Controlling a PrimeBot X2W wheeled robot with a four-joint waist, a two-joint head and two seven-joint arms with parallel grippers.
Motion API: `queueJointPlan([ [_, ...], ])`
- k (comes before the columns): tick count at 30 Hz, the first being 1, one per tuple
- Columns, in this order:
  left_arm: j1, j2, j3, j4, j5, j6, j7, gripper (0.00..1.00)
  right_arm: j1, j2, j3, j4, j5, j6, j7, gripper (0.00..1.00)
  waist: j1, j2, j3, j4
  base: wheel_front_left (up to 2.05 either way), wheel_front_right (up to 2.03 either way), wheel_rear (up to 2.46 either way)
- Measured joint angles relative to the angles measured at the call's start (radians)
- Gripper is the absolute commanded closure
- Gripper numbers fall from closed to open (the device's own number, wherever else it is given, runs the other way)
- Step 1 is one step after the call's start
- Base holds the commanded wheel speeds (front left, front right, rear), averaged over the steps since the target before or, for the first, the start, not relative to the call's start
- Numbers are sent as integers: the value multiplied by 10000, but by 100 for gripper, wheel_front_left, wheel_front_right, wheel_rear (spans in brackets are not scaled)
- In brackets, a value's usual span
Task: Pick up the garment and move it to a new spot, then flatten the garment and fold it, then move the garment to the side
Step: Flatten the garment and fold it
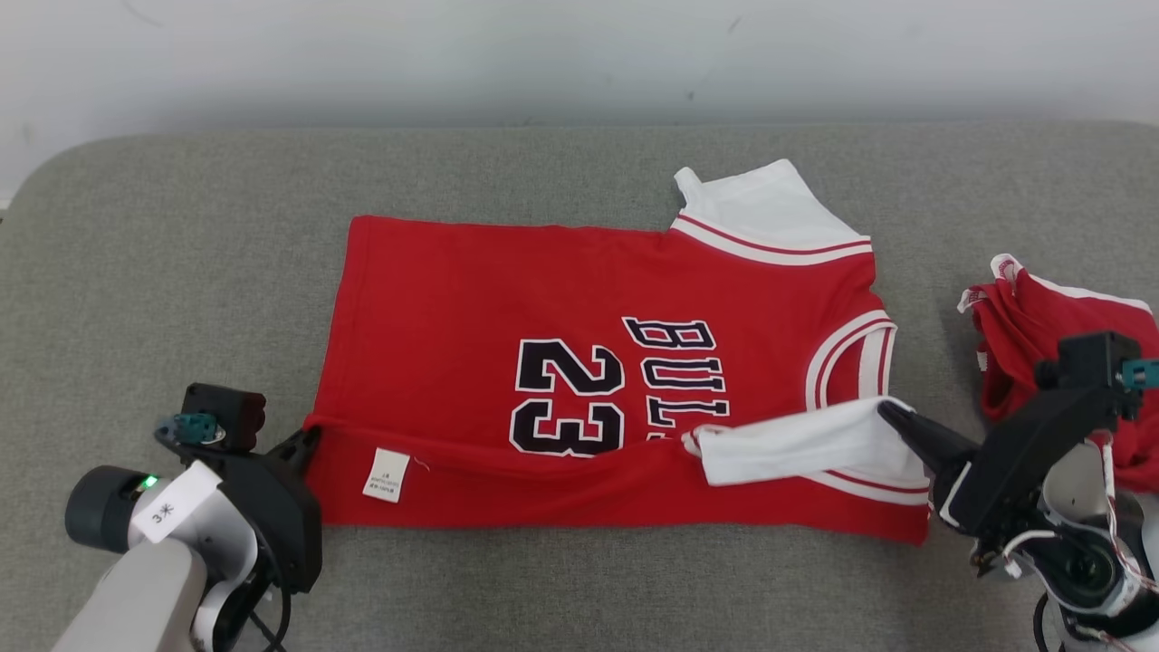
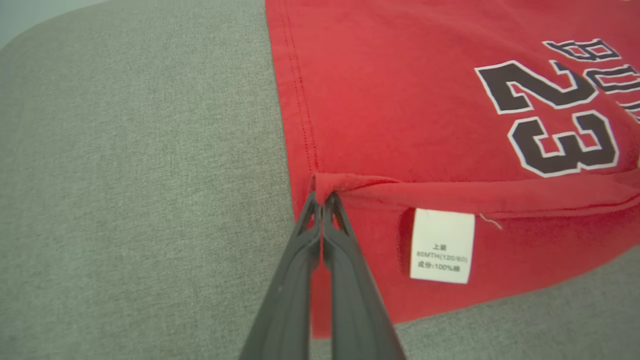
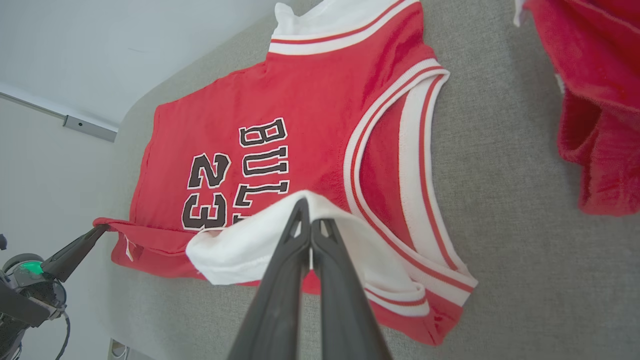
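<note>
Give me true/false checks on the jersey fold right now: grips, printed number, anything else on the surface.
1. The left fingers are shut on the hem corner of the jersey. True.
2. The right fingers are spread open, touching nothing. False: they are shut on the white sleeve, which is pulled across the chest.
3. The near edge of the jersey is turned over, showing a white label. True.
4. The jersey's number reads 32. False: it reads 23.
5. A second red garment lies crumpled to the robot's right, apart from the jersey. True.
</note>
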Motion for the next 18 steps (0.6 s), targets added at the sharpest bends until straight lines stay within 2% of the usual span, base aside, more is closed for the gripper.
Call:
queueJointPlan([
  [5, -302, -242, 0, 324, 35, 157, 38, 100, -687, 125, 100, 769, -203, -75, -29, 100, 0, 0, 230, 73, 0, 0, 0],
  [16, -542, -334, 61, 788, 96, 336, -169, 100, -1623, 403, 238, 2096, -569, -163, -357, 100, -1, 0, 417, 229, 0, 0, 0],
  [17, -543, -336, 48, 811, 98, 328, -186, 94, -1672, 431, 249, 2188, -573, -163, -366, 100, -1, 0, 422, 236, 0, 0, 0],
  [18, -545, -339, 35, 828, 102, 326, -198, 96, -1720, 460, 270, 2272, -573, -163, -405, 100, -1, 0, 426, 244, 0, 0, 0],
])
